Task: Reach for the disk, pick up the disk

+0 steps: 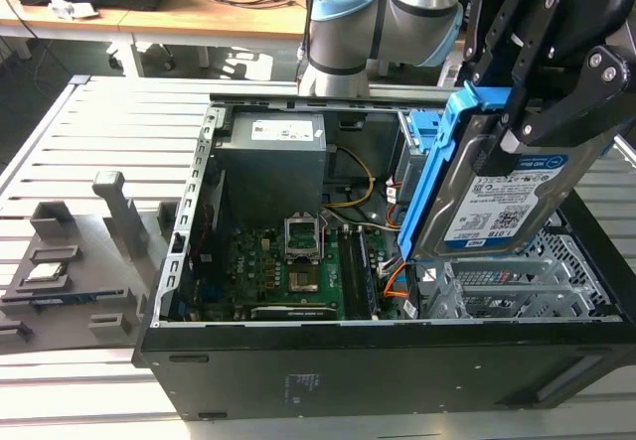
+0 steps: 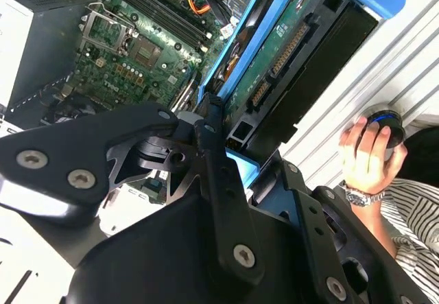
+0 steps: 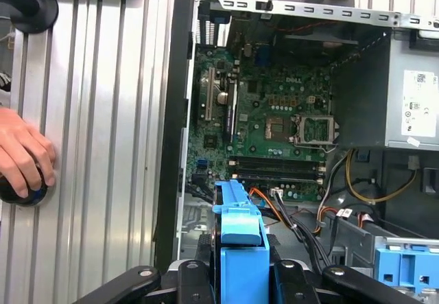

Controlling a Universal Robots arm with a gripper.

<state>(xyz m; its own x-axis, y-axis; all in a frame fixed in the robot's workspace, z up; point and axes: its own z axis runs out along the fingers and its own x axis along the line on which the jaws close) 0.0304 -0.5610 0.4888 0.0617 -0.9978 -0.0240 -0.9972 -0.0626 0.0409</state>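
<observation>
The disk (image 1: 494,205) is a silver-grey hard drive with a white-and-blue label and blue plastic rails. It hangs tilted above the open computer case (image 1: 378,361), at the exterior view's right, lifted out of the drive bay. My gripper (image 1: 545,122) is shut on the disk's upper end, a black finger on each side. In the second wrist view the disk's green circuit-board underside (image 2: 278,57) runs away from the gripper (image 2: 247,161). In the first wrist view a blue rail of the disk (image 3: 240,239) stands between the black fingers (image 3: 188,271).
Inside the case lie a green motherboard (image 1: 288,266), a grey power supply (image 1: 273,157) and orange and yellow cables. A grey fixture (image 1: 79,261) with small parts sits on the slatted table at the exterior view's left. A person's hand (image 3: 24,156) rests on a round control beside the case.
</observation>
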